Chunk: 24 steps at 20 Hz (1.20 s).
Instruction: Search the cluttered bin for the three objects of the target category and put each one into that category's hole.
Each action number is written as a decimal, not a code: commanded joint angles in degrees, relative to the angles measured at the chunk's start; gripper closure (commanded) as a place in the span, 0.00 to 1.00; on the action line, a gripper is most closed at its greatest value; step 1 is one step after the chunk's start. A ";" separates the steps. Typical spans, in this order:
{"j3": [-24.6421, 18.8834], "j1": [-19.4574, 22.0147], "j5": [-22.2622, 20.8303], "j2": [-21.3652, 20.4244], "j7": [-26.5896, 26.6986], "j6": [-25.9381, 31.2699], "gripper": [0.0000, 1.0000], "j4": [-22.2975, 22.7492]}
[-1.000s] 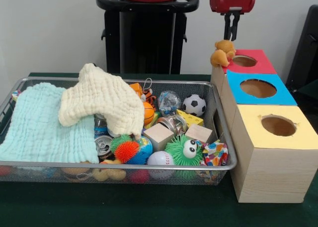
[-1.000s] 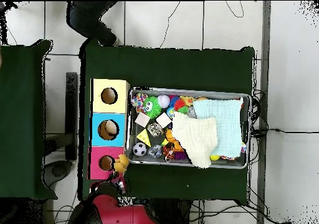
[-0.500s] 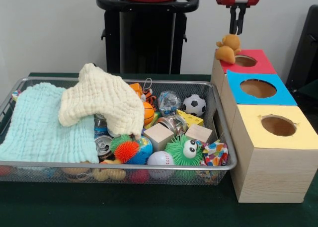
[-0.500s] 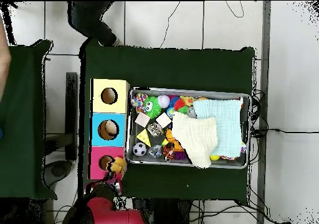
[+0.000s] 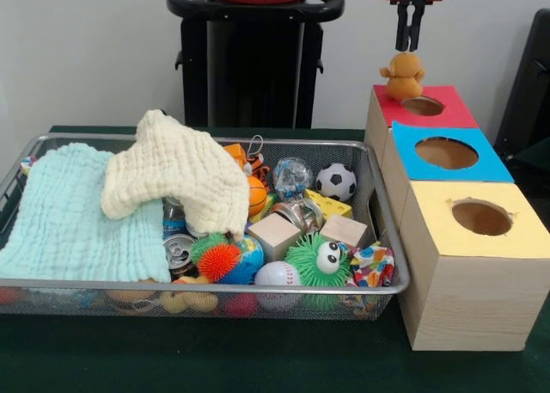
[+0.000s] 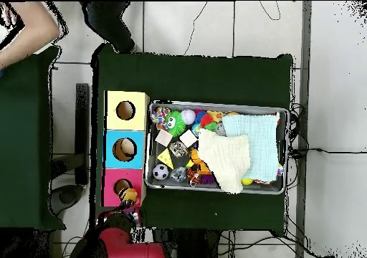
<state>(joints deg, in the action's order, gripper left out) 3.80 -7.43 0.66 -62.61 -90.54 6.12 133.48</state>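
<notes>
The wire bin sits nearest on the green surface, crammed with balls, blocks and two cloths. To its side stand the yellow-topped box, then the blue, then the red-topped box farthest back. Over that box's hole hangs an orange plush toy — pinched at its top by the hand, fingers closed on it.

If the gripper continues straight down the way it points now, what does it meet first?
Most likely the red-topped box, around its hole; the orange plush toy hangs from the gripper above it. The front view suggests the gripper tips are at the toy's head already.
</notes>
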 commanded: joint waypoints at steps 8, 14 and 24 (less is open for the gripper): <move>-3.20 -0.73 5.11 2.26 -12.24 3.68 1.00 -5.34; -2.20 -2.94 6.71 4.26 -12.78 3.67 1.00 -7.75; -1.73 -3.33 7.52 4.52 -12.09 2.58 1.00 -7.70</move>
<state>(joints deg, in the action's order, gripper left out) 3.78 -11.32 5.15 -60.23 -90.54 6.86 130.44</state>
